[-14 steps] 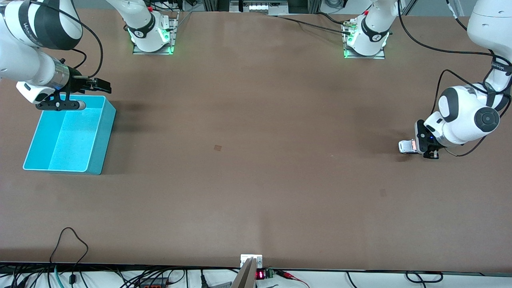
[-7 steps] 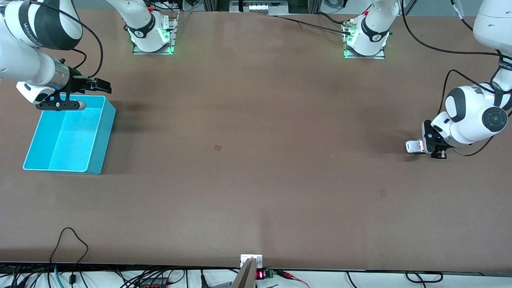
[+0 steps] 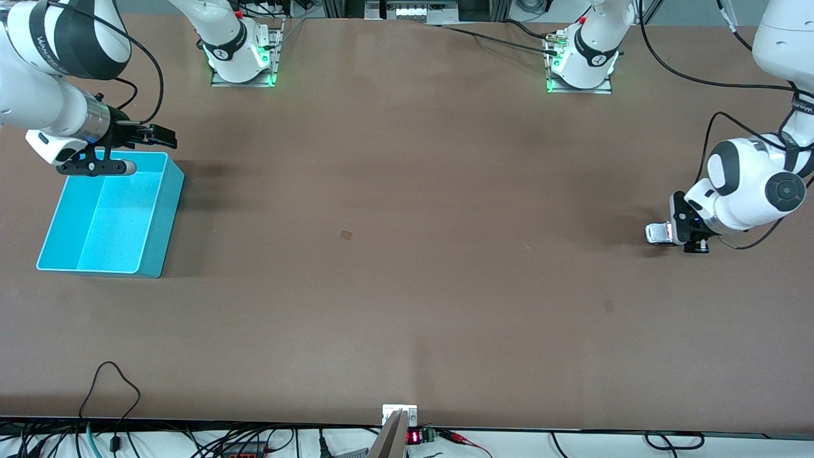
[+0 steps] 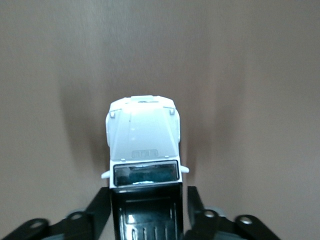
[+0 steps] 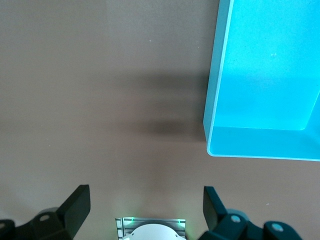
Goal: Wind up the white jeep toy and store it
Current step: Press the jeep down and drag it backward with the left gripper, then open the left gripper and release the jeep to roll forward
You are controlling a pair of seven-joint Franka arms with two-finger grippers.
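The white jeep toy (image 3: 657, 233) stands on the brown table at the left arm's end, its black roof panel toward the wrist. In the left wrist view the white jeep toy (image 4: 144, 145) sits between the fingers of my left gripper (image 4: 146, 200). The fingers flank its rear with a thin gap showing along one side, so the jaws are open. From the front, my left gripper (image 3: 672, 234) is low at the table. My right gripper (image 3: 164, 135) hangs open and empty over the cyan bin's (image 3: 162, 229) edge nearest the robot bases.
The cyan bin (image 5: 260, 145) is empty and stands at the right arm's end of the table. Both arm bases (image 3: 241, 60) sit along the edge nearest the robots. Cables run along the edge nearest the front camera.
My left gripper slid the jeep a little toward the left arm's end of the table, then its jaws parted off the car. The right arm waits unmoved.
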